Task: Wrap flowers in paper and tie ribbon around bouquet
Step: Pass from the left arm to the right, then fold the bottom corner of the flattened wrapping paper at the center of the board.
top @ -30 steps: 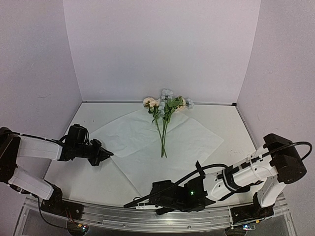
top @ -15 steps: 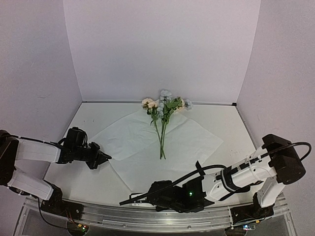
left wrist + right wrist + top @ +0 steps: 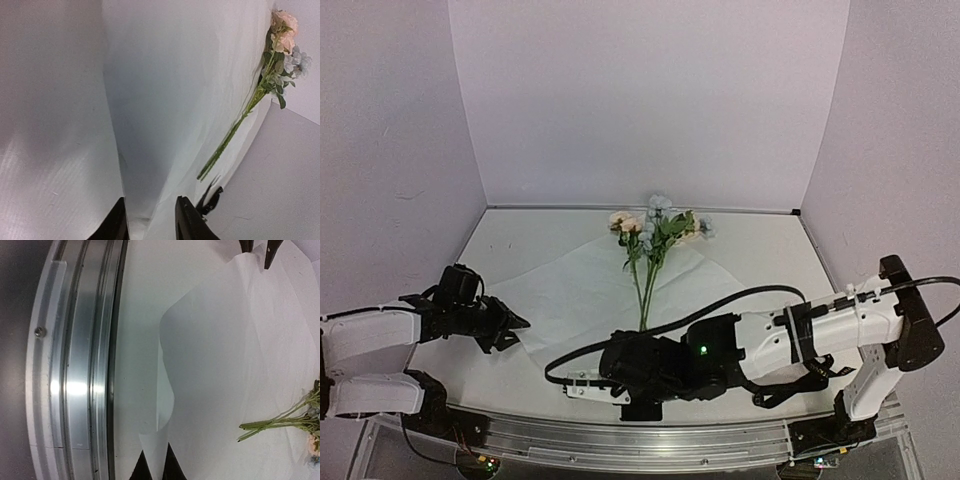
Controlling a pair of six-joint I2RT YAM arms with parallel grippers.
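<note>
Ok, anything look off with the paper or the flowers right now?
Only the paper: its near corner is pinched in the right gripper and raised, so the sheet bows and curls along that edge instead of lying flat. No tear shows. The flowers lie on it, blooms at the far corner.

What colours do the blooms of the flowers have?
The flowers have peach-pink and pale blue-grey blooms; the left wrist view shows them best.

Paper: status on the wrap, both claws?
Right claw shut on the paper's near corner. Left claw open, astride the left corner. Flowers lying on the sheet, not yet wrapped; nothing seen blocking.
</note>
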